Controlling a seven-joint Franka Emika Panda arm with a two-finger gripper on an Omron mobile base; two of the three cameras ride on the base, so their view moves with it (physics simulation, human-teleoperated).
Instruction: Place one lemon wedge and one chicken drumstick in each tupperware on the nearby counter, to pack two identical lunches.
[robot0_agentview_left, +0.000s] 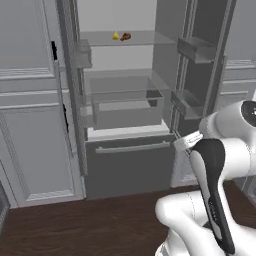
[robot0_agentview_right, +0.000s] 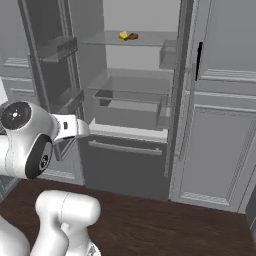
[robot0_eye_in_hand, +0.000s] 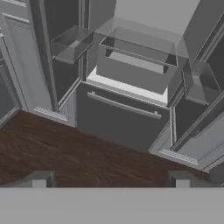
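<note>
Resting on shelf: a lemon wedge (robot0_agentview_left: 115, 36), deep yellow, lies on the upper glass shelf (robot0_agentview_left: 145, 39) of the open fridge (robot0_agentview_left: 125, 100); seen from the right base view at (robot0_agentview_right: 122, 35).
Drumstick: a dark reddish-brown chicken drumstick (robot0_agentview_left: 125, 36) lies just beside the wedge, on its right in both base views (robot0_agentview_right: 132, 36); whether the two touch cannot be told at this size.
Position on shelf: both pieces sit toward the middle of the shelf, high in the compartment and well apart from the arm.
Below the shelf: a clear crisper drawer (robot0_agentview_left: 127, 107) sits under a second glass shelf; below it a white ledge, then the grey freezer drawer (robot0_agentview_left: 130, 167) with a long bar handle (robot0_agentview_left: 132, 147).
Fridge doors: both stand open; door bins (robot0_agentview_left: 196, 50) hang on the door at right in the left base view, another bin (robot0_agentview_left: 82, 54) at left.
Surroundings: grey panelled cabinet fronts (robot0_agentview_right: 220, 150) flank the fridge; dark wood floor (robot0_eye_in_hand: 65, 153) below.
Claw: the claw (robot0_eye_in_hand: 110, 179) points at the lower fridge front and floor; its two finger tips (robot0_eye_in_hand: 39, 179) stand spread wide, nothing between them.
Arm: white arm folded low in front of the fridge, well clear of the food.
</note>
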